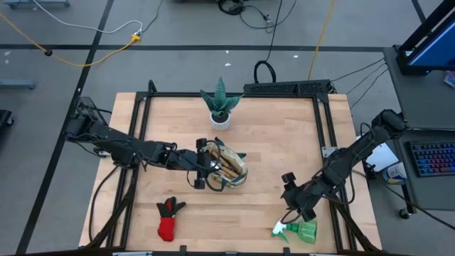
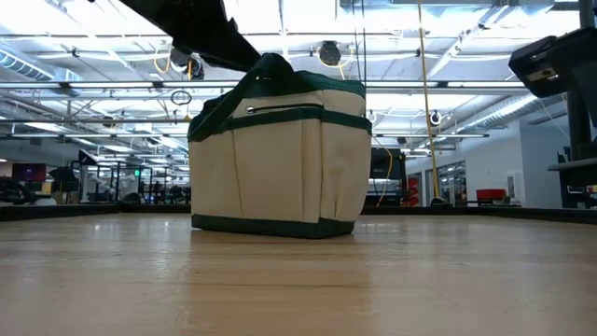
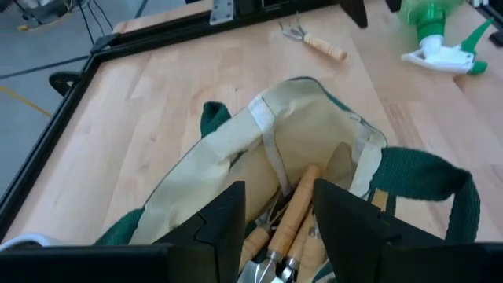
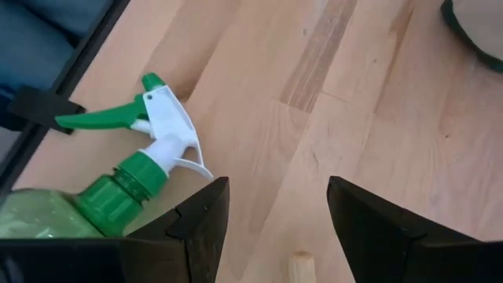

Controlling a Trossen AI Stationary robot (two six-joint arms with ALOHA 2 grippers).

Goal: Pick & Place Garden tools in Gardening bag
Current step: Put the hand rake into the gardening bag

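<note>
Our left end effector (image 3: 275, 228) hangs apart over the gardening bag (image 1: 226, 167). Our right end effector (image 4: 271, 228), apart near the spray bottle (image 1: 304, 230), could knock it off the bench (image 1: 277, 135).

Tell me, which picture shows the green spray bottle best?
The right wrist view: the spray bottle lies on its side close up, white nozzle and green trigger clear. The high view shows it small near the table's edge, the left wrist view only in a corner, and the low view not at all.

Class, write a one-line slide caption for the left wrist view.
Open left gripper above the gardening bag holding wooden-handled tools.
</note>
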